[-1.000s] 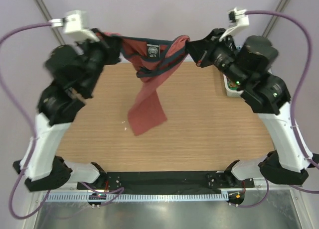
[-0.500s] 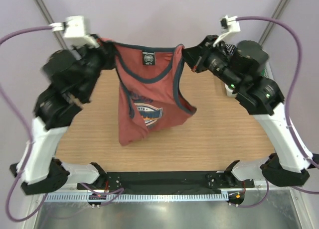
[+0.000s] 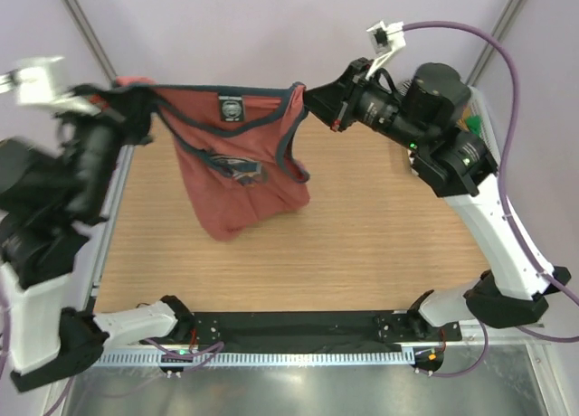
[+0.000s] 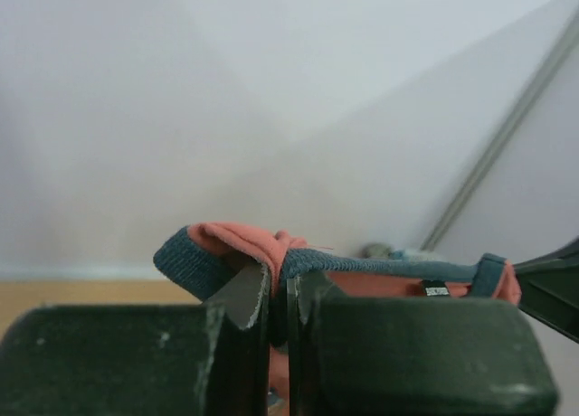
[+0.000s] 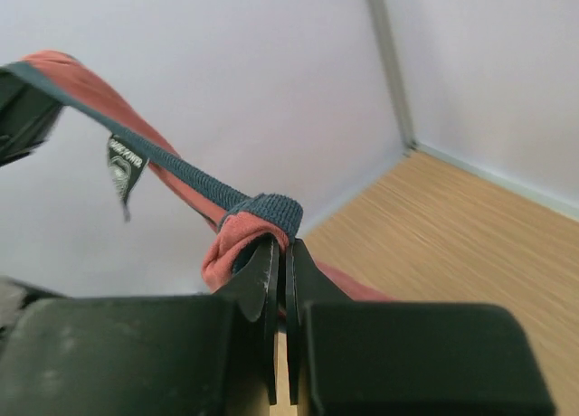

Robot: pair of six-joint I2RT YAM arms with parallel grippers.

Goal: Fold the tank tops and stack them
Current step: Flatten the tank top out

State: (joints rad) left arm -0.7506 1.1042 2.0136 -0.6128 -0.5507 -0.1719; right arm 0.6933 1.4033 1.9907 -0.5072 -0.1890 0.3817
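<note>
- Rust-red tank top (image 3: 240, 176) with navy trim hangs in the air between both arms, in the upper left-centre of the top view. It is not on the desk (image 3: 389, 244).
- Left pincer (image 4: 279, 285): jaws pressed together on a bunched shoulder strap. Navy edging and red cloth bulge out just above the tips in the left wrist view. This arm is blurred in the top view.
- Right pincer (image 5: 280, 253): likewise clamped on the other strap, with a wad of trim and red cloth sitting on top of the closed tips.
- The neckline is stretched nearly straight between the two grips. The neck label (image 3: 232, 108) sits mid-span and faces the camera.
- The body below is not flat: it sags to a rounded, bunched bottom, and the chest print (image 3: 237, 165) is creased and only partly readable. One armhole loop dangles toward the right side.
- I cannot tell whether the lowest cloth touches the desk or hangs just above it.
- Judged step: opening out the first top in the air ahead of laying it down. No fold has been made and no stack shows.
- The next move likely calls for both arms to descend together with the straps level and taut. The hem should land first and the cloth be drawn back so the body spreads without a twist.
- Risk: the bunched bottom may fold under on landing.
</note>
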